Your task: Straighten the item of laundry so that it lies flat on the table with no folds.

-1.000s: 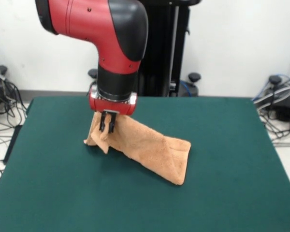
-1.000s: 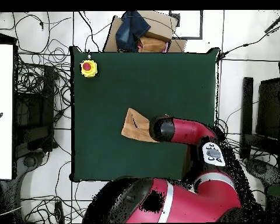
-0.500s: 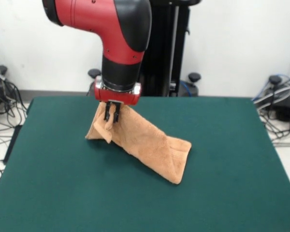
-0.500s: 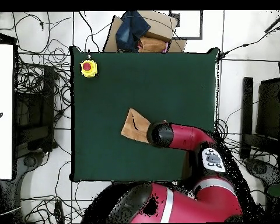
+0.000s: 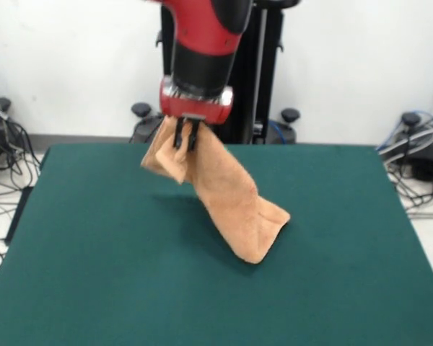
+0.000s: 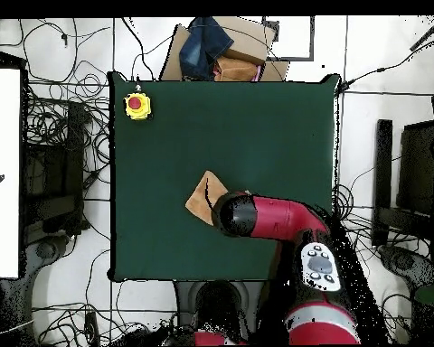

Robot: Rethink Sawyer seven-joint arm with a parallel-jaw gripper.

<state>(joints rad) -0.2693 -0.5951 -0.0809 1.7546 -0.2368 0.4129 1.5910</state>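
The item of laundry [image 5: 227,194], a peach-orange towel, hangs in folds from my gripper [image 5: 185,137], which is shut on its upper edge. A loose corner flops to the left of the pinch in the front view. The towel's lower end [image 5: 263,231] still rests on the dark green table [image 5: 94,288], right of centre in the front view. In the overhead view only a small part of the towel [image 6: 202,197] shows beside the red arm [image 6: 266,217]; the gripper itself is hidden under the arm there.
A yellow box with a red button [image 6: 137,106] sits at one table corner in the overhead view. Cardboard and dark cloth [image 6: 216,50] lie beyond the table edge. Cables cover the floor around the table.
My gripper has risen and shifted right in the front view, lifting most of the towel off the table. Only the towel's lower end stays down.
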